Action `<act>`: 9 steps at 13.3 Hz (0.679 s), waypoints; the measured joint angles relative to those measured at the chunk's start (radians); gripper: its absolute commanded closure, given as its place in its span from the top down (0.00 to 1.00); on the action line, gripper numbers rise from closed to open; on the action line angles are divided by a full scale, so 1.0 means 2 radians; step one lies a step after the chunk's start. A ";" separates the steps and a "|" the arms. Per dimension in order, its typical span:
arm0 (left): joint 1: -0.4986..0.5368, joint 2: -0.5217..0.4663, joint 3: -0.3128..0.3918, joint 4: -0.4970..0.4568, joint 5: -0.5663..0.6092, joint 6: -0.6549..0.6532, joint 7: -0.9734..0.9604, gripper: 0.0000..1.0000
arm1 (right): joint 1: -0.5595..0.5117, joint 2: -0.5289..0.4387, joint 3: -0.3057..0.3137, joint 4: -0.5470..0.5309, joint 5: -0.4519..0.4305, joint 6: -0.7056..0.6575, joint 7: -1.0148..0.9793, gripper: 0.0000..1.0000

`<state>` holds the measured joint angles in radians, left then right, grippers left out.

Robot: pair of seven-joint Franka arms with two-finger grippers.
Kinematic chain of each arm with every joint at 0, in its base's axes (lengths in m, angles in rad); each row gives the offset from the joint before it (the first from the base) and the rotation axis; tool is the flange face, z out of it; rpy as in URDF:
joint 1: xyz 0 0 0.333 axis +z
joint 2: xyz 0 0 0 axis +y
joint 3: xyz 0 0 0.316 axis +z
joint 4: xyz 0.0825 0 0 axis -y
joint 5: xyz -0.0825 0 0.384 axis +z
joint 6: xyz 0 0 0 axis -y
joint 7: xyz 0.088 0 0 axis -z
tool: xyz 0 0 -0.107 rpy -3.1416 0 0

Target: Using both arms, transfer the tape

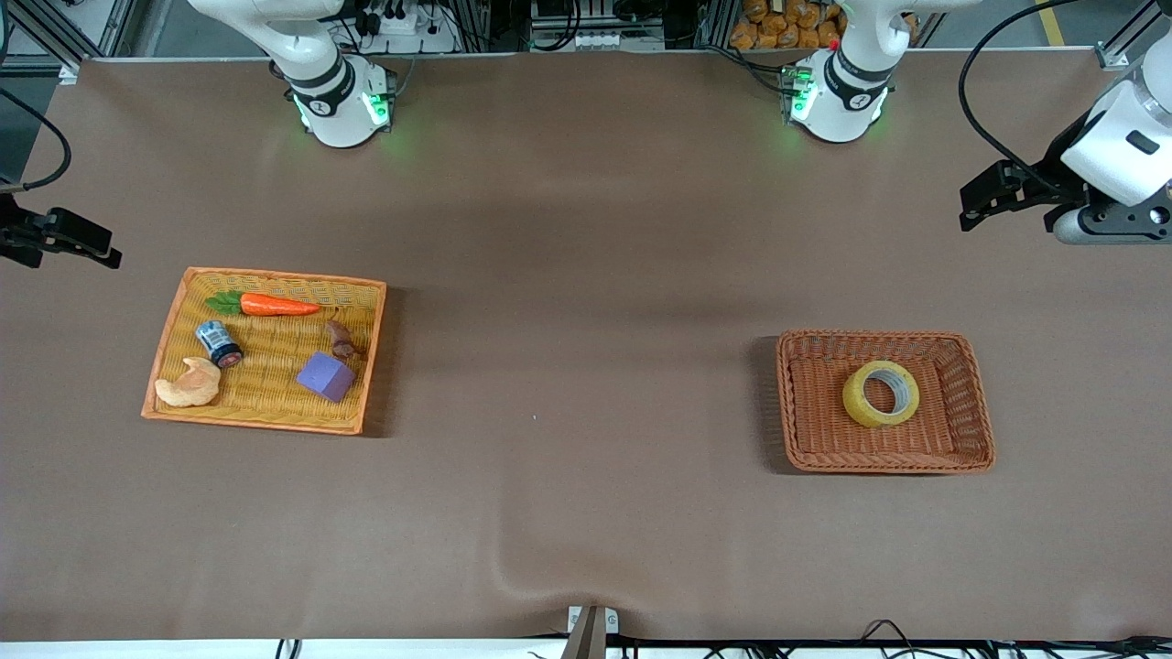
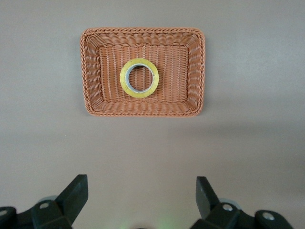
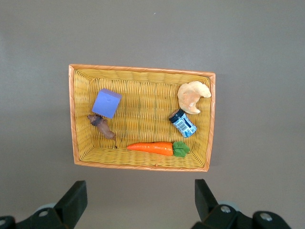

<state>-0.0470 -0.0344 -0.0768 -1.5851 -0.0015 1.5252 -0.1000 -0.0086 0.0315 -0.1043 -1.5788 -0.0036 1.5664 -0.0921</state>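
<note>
Ring-shaped yellow tape roll w/ grey core (image 1: 881,394) lies flat in brown wicker basket (image 1: 972,403), lower-centre from left hand (image 1: 993,197) at frame's upper-right edge, fingers apart; right hand (image 1: 64,240), fingers also apart, waits well away at the frame's other edge.

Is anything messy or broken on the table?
Nothing looks broken or spilled. The tape lies flat in the brown basket. The can lies tipped on its side in the yellow tray, and the tablecloth has a ripple at the edge nearest the front camera.
</note>
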 measured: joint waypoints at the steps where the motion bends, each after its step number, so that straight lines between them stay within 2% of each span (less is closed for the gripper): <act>1: 0.000 0.000 0.000 0.002 0.000 0.000 0.000 1.00 | 0.000 0.000 0.000 0.000 0.000 0.000 0.000 1.00; 9: 0.000 0.000 -0.001 0.006 0.000 0.000 0.000 1.00 | 0.000 0.000 0.000 0.000 0.000 0.003 0.000 1.00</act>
<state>-0.0474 -0.0345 -0.0779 -1.5727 -0.0008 1.5253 -0.1000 -0.0086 0.0315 -0.1043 -1.5792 -0.0036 1.5728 -0.0921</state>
